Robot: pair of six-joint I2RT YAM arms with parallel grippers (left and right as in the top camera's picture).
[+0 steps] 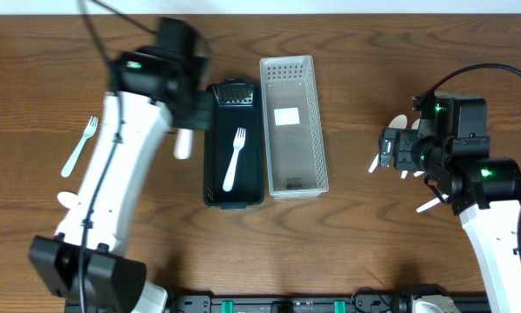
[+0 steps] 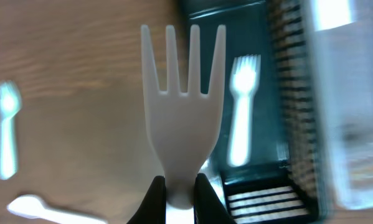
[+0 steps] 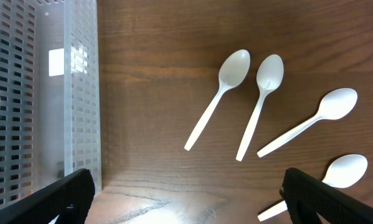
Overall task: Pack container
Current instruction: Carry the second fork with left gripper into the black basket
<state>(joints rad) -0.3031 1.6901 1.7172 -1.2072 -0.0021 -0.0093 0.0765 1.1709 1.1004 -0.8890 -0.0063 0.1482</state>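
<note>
My left gripper (image 2: pixel 180 198) is shut on the handle of a white plastic fork (image 2: pixel 183 106), held tines forward just left of the black container (image 2: pixel 268 37). In the overhead view the gripper (image 1: pixel 186 124) and held fork (image 1: pixel 183 146) hang beside the black container's (image 1: pixel 213 174) left wall. Another white fork (image 1: pixel 234 158) lies inside it, also showing in the left wrist view (image 2: pixel 242 112). My right gripper (image 3: pixel 192 199) is open and empty above the wood, with several white spoons (image 3: pixel 218 96) ahead of it. In the overhead view the right gripper (image 1: pixel 385 153) is at the right.
A white perforated container (image 1: pixel 292 174) stands right of the black one, and also shows in the right wrist view (image 3: pixel 43 93). A loose fork (image 1: pixel 80 146) and a spoon (image 1: pixel 69 198) lie on the table at the left. The loose fork also shows in the left wrist view (image 2: pixel 7 130).
</note>
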